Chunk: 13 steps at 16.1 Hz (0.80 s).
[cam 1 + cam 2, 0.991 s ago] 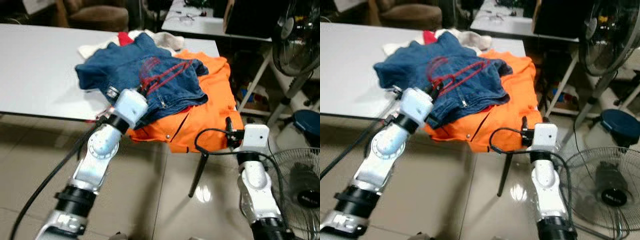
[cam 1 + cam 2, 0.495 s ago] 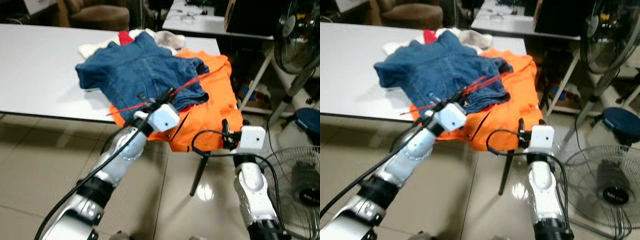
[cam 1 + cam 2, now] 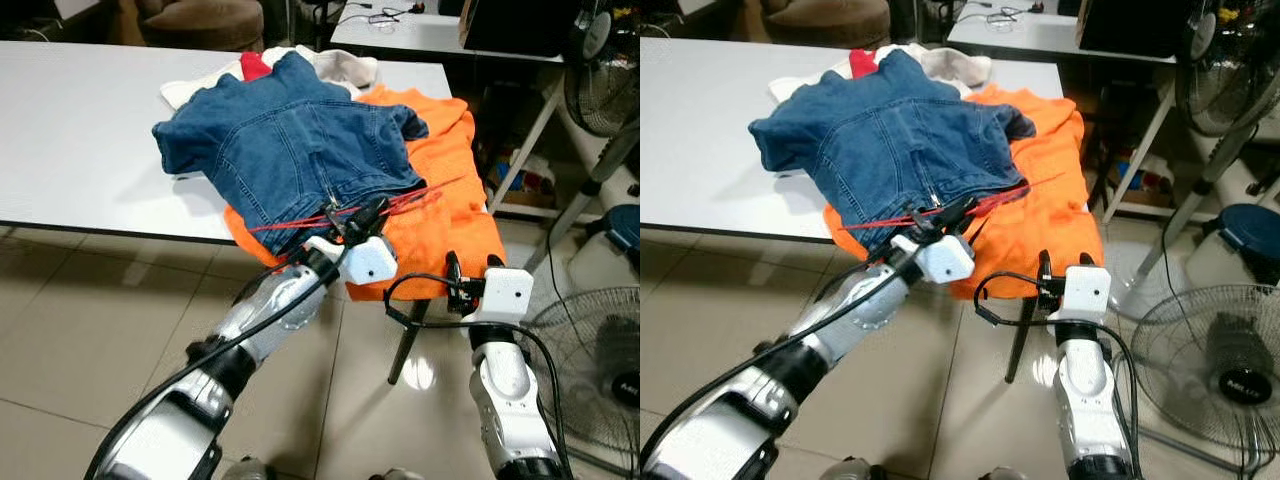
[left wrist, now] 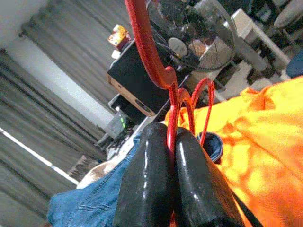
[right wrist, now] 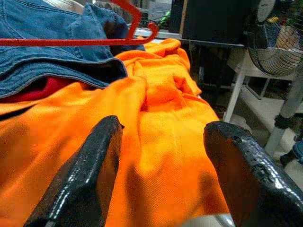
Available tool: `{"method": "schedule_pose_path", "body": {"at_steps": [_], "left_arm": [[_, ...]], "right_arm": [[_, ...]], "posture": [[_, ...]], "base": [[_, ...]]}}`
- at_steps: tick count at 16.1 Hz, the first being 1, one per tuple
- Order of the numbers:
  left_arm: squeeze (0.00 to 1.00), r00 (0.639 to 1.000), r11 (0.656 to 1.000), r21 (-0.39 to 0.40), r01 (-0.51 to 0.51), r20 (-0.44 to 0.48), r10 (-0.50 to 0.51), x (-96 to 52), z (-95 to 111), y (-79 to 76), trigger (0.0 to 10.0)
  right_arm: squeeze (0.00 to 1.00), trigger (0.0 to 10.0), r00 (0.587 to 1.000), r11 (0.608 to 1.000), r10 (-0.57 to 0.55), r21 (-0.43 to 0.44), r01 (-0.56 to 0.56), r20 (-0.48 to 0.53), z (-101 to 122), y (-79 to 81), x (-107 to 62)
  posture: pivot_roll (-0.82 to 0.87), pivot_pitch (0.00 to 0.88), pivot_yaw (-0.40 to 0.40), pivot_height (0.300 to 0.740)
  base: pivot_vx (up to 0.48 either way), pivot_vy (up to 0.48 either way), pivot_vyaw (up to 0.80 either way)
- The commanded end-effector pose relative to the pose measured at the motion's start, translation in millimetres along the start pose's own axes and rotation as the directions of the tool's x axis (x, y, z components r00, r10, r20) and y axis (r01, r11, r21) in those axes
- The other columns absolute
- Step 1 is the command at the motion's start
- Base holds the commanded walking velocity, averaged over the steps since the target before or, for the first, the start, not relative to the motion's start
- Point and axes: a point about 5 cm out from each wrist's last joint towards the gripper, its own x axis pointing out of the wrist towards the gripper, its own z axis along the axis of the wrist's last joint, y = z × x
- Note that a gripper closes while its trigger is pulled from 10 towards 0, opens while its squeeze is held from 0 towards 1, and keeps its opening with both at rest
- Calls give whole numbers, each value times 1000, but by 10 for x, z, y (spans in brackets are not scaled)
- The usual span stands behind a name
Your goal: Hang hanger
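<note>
1. Red hanger point(image 3: 395, 203) clamped between the closed fingers point(image 4: 156, 184) of the left gripper point(image 3: 362, 214), held roughly level over the table's front right corner, just above the clothes pile.
2. Seen through the left wrist view: thin red wire pinched where the two black pads meet, hook point(image 4: 147, 45) curving up beyond them.
3. Left gripper poised at the table's front edge, over the seam where blue denim meets orange cloth.
4. Blue denim garment point(image 3: 285, 135) spread on top of the pile, toward the table's right end.
5. Orange garment point(image 3: 445, 210) beneath the denim, draped over the right front corner and hanging past the edge.
6. Right gripper point(image 5: 163, 161) spread wide open, holding nothing, just in front of the hanging orange cloth, a little above table height.
7. White table point(image 3: 70, 130) bare along its left part.
8. Standing fan point(image 3: 1230, 365) on the tiled floor near the right arm.
</note>
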Motion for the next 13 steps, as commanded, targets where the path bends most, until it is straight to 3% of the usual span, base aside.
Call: {"method": "schedule_pose_path", "body": {"at_steps": [1, 3, 4, 5, 6, 7, 8, 9, 10, 11, 13], "left_arm": [[0, 1000, 999, 41, -7, -1, 8, 56, 16, -15, 10000], [0, 999, 998, 65, -25, -20, 27, 88, -7, -13, 10000], [0, 998, 998, 31, -53, -25, 53, 89, -22, 39, 10000], [0, 990, 984, -129, -121, -83, 111, 71, -90, 158, 10000], [0, 979, 949, -257, -182, -139, 150, 40, -159, 245, 10000], [0, 942, 837, -447, -314, -253, 219, -32, -289, 419, 10000], [0, 865, 666, -557, -496, -388, 319, -277, -496, 764, 10000], [0, 840, 626, -566, -537, -422, 340, -358, -545, 850, 10000], [0, 799, 562, -571, -598, -476, 367, -480, -616, 951, 10000], [0, 778, 537, -568, -624, -511, 366, -619, -668, 986, 10000], [0, 818, 625, -546, -558, -490, 302, -898, -655, 833, 10000]], "right_arm": [[0, 10000, 1000, 1000, -6, 6, 6, 14, 33, 4, -10], [0, 10000, 1000, 1000, -10, 6, 10, 13, 34, 1, -22], [0, 10000, 1000, 1000, -14, 5, 14, 15, 40, -10, -29], [0, 10000, 999, 1000, -19, -5, 19, 39, 94, -39, -27], [0, 10000, 998, 1000, -17, -18, 18, 63, 144, -55, -29], [0, 10000, 993, 999, -11, -46, 16, 114, 249, -90, -15], [0, 10000, 983, 997, -27, -69, 40, 180, 408, -186, 29], [0, 10000, 981, 997, -37, -66, 50, 189, 437, -209, 40], [0, 10000, 980, 996, -47, -60, 60, 196, 461, -231, 51], [0, 10000, 980, 997, -43, -52, 55, 196, 467, -222, 60], [0, 10000, 984, 998, -40, -42, 48, 174, 430, -176, 65]], "posture": [[-43, 66, 34, 740], [-50, 67, 39, 740], [-57, 66, 41, 740], [-62, 65, 43, 740], [-72, 62, 47, 740], [-76, 58, 50, 740], [-71, 54, 55, 740], [-70, 53, 56, 740], [-65, 49, 62, 740], [-63, 44, 65, 740], [-49, 40, 55, 740]], "base": [[0, 0, 0], [0, 0, 0], [0, 0, 0], [0, 0, 0], [0, 0, 0], [0, 0, 0], [0, 0, 0], [0, 0, 0], [0, 0, 0], [0, 0, 0], [0, 0, 0]]}}
